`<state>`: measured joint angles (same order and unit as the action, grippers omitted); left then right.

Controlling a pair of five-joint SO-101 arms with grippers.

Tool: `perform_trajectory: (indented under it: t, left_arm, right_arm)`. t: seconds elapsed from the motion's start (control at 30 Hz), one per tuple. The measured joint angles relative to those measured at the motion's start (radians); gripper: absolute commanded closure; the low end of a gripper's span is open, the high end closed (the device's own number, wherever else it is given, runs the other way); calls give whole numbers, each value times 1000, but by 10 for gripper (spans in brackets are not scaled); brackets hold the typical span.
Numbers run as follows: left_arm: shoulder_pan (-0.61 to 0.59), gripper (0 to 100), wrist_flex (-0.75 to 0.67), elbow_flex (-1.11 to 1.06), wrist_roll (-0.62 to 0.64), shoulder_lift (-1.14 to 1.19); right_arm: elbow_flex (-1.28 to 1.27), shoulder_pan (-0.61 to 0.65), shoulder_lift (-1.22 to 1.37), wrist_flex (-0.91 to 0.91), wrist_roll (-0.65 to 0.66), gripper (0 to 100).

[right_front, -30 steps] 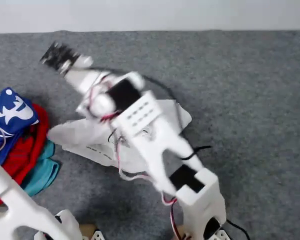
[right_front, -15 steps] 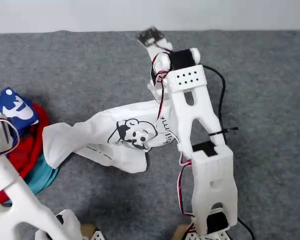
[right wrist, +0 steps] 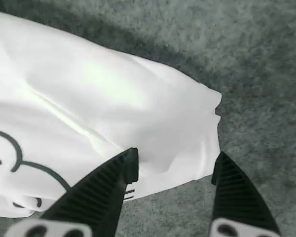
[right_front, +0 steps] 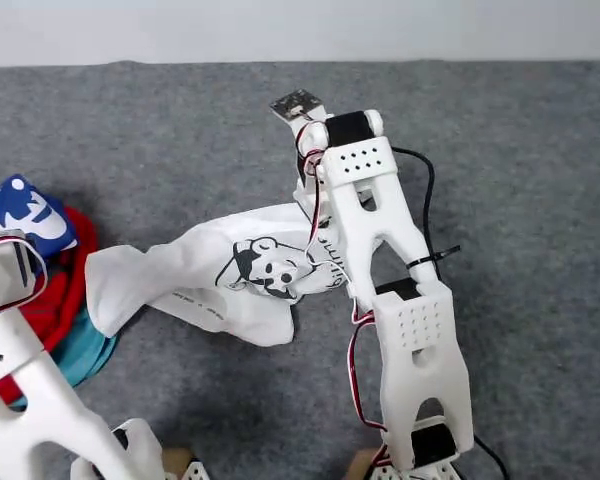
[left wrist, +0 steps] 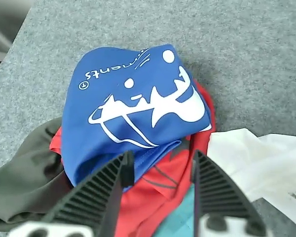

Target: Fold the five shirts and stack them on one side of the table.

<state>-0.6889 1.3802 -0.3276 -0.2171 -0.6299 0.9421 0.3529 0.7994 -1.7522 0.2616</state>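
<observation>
Left edge of the table (right_front: pixel 540 200), grey felt-like top: a heap of shirts.
- blue shirt (left wrist: pixel 133 98), white print up, lies on top of the heap
- red shirt (right_front: pixel 55 290) lies under it
- teal shirt (right_front: pixel 80 355) pokes out on the side toward the arm bases
- olive shirt (left wrist: pixel 24 182) is bunched partly beneath the blue and red

Left gripper (left wrist: pixel 163 158): above the heap, over the blue shirt's edge where the red shows. Its jaws stand moderately apart with nothing between them. They do not touch the cloth.

Centre of the table: white shirt (right_front: pixel 200 275), black cartoon print up, rumpled and stretched out long. One end lies just beside the red and teal. The other end lies under the right arm (right_front: pixel 380 230), which extends from the edge where the bases are mounted.

Right gripper (right wrist: pixel 176 158): jaws partly open and released, straddling the white shirt's outer corner. One fingertip is over cloth, the other over bare table. Nothing is clamped.
</observation>
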Motion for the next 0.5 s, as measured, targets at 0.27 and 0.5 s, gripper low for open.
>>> perform_trajectory:
  t: [0.27,0.5]
  left_arm:
    - [0,805,0,0,0,0]
    - [0,805,0,0,0,0]
  right_arm:
    - [2,84,-75,-5,0,747]
    - [-78,94,-78,-5,0,747]
